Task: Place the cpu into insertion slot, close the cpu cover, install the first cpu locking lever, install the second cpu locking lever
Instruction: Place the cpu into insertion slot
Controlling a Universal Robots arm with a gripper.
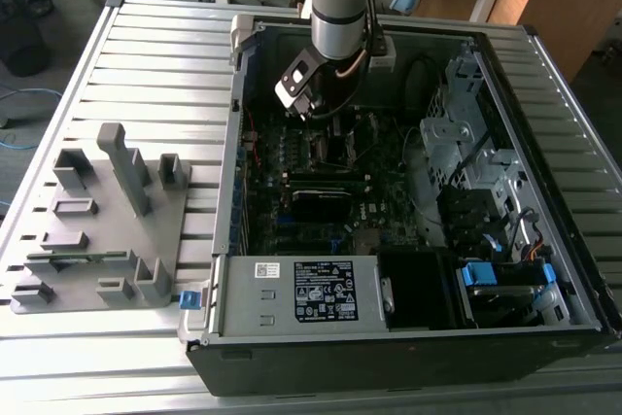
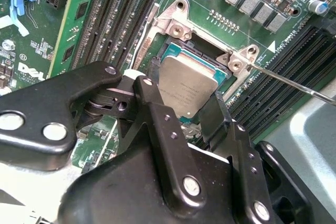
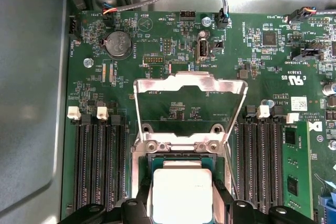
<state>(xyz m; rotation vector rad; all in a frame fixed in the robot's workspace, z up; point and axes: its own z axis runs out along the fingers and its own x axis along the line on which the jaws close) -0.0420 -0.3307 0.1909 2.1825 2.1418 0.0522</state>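
Gripping the cpu (image 2: 189, 85) by two opposite edges, the gripper (image 2: 185, 103) has its fingers (image 2: 155, 108) parted just to the chip's width, holding it at the socket (image 3: 181, 157); whether it is seated cannot be told. Light, stiff and probably fragile, it is best held by its edges. Its top is dull silver-grey. The cpu cover (image 3: 190, 84) stands raised.

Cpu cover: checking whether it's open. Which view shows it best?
First wrist view: the cpu cover stands raised, whole frame visible. In the second wrist view and the exterior view it's hard to make out.
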